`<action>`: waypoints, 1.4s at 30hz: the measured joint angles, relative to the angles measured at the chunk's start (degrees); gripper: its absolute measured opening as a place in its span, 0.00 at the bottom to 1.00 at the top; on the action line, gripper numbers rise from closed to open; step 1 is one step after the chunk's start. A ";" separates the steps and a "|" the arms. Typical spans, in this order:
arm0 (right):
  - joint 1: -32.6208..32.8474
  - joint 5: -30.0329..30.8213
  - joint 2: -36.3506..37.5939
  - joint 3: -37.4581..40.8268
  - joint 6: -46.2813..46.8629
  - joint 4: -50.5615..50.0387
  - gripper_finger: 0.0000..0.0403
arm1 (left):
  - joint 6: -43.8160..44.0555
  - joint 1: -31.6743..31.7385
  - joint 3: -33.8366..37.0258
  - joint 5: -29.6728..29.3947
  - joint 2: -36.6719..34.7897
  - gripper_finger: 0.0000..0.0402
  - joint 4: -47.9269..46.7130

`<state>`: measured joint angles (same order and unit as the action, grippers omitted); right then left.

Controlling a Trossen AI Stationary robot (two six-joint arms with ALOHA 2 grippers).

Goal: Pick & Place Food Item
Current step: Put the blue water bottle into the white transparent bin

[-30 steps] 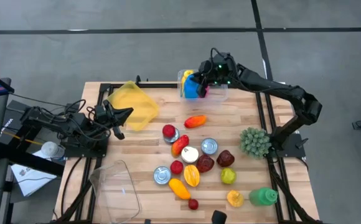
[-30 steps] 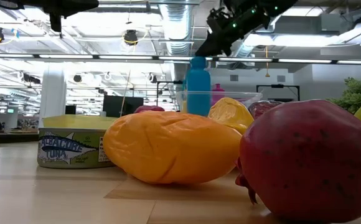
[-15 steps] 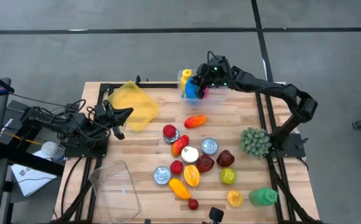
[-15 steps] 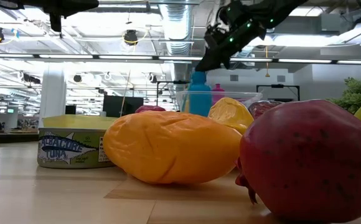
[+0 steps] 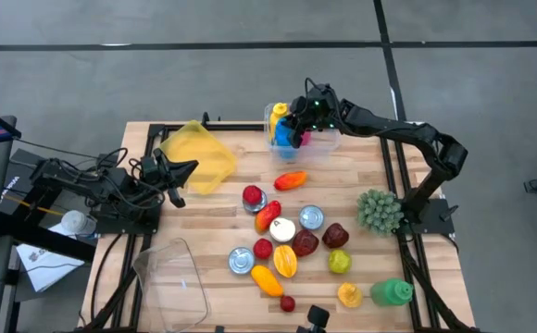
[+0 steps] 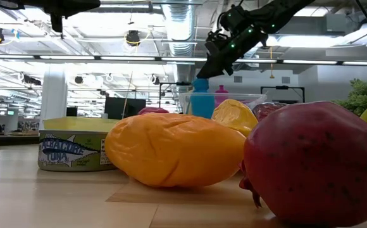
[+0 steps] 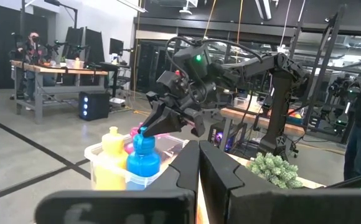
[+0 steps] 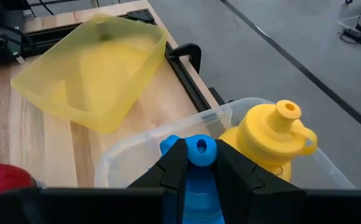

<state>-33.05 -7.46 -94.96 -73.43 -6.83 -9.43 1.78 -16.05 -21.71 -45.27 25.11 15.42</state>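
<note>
The right tool (image 5: pixel 292 122) is gripping the blue bottle (image 5: pixel 285 135) by its cap inside the clear bin (image 5: pixel 322 141) at the bench's (image 5: pixel 215 211) far edge, beside the yellow bottle (image 5: pixel 278 113). The left tool (image 5: pixel 183 168) is resting closed at left.

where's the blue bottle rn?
The blue bottle stands in the clear bin at the table's far edge, beside the yellow bottle, its cap gripped by the right gripper.

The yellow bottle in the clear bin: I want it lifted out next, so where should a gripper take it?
Probably by the narrow cap and neck, from straight above. The yellow bottle stands upright in the clear bin, close beside the blue bottle the right gripper holds, so its sides look hard to reach.
</note>
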 joint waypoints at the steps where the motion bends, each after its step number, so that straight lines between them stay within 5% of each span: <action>1: 0.04 0.00 0.00 0.00 -0.01 0.22 0.14 | 0.00 0.00 0.00 -0.01 0.00 0.00 0.00; 31: 0.78 0.02 0.04 7.65 3.67 11.37 0.16 | 0.00 0.02 0.00 -0.18 0.00 0.00 0.02; 42: 1.22 -0.16 0.44 7.78 3.89 11.17 0.41 | 0.00 0.00 0.00 -0.16 -0.01 0.00 0.04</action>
<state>-31.84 -7.62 -94.52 -65.65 -2.94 1.74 1.78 -16.05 -21.71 -45.43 25.11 15.46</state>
